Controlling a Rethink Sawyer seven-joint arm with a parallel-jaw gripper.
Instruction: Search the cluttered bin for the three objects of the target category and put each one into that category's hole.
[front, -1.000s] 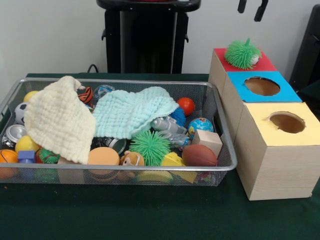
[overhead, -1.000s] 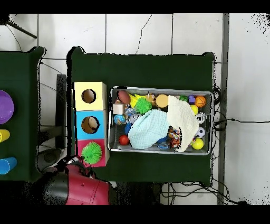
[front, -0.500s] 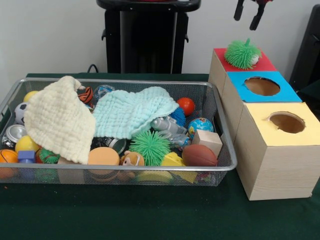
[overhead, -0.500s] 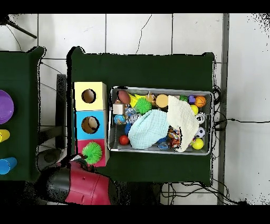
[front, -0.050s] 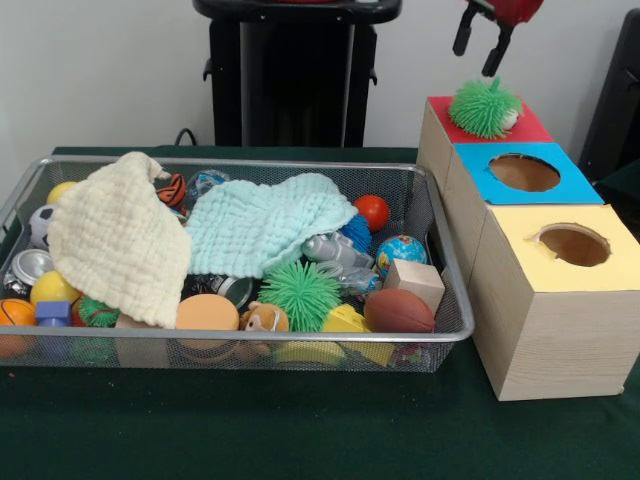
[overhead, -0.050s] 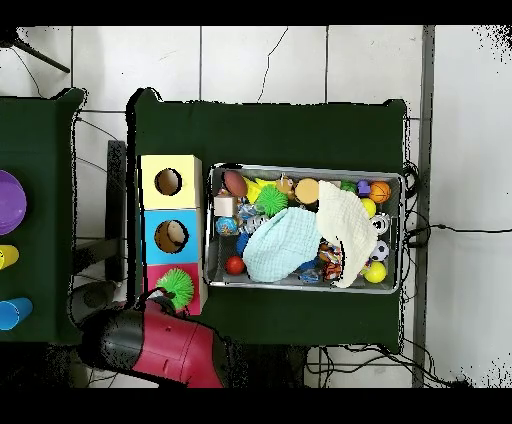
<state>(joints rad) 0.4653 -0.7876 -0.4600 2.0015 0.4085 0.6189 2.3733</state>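
1. You're mid-placement: a green spiky ball (front, -0.050s: 485, 107) sits on the red box (front, -0.050s: 520, 127), over its hole, not dropped through. It looks perched rather than sunk, so count it as not yet in.
2. The pincer (front, -0.050s: 477, 45) hangs just above that ball, fingers apart, holding nothing.
3. Next move, as I read it: push or regrasp the ball so it goes down the hole. It's soft and wider than it looks, so press centred or it will roll off toward the blue box (front, -0.050s: 525, 172).
4. Then go back to the bin (front, -0.050s: 440, 335). A second green spiky ball (front, -0.050s: 299, 292) lies in the open near its front wall, beside the brown ball (front, -0.050s: 399, 310). Easy pick.
5. Third one: a green spiky bit (front, -0.050s: 96, 312) shows under the cream cloth (front, -0.050s: 115, 240) at the bin's other end. You'd likely need to shift the cloth first.
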